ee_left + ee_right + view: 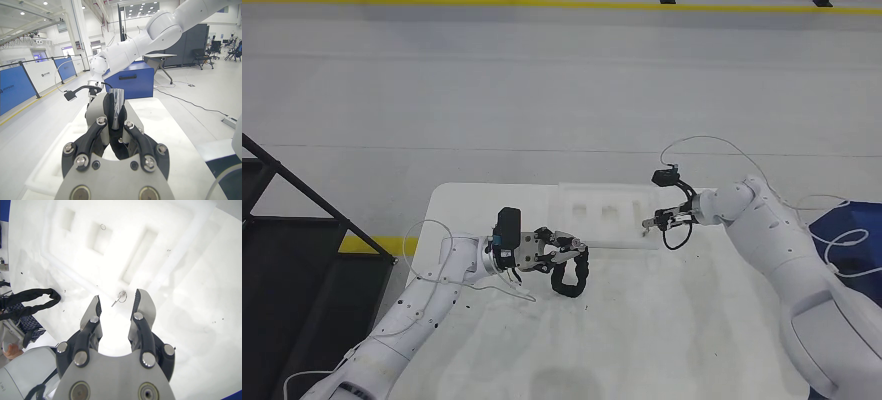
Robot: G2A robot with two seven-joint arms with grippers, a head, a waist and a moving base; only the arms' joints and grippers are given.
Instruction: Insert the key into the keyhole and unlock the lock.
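Your left gripper (113, 111) pinches the lock (116, 98) (chrome cylinder between its pads); your right gripper (117, 296) hangs over the key (119, 298), fingers spread wide apart.

- The left arm reaches in low from the near left side, forearm roughly level. Its gripper (113, 103) has both fingers (94, 111) clamped on the black fabric-sleeved lock with a chrome cylinder (116, 98).
- The right arm stretches in from the right. Its gripper (117, 295) points down over the white counter (198, 291), fingers (142, 303) spread apart.
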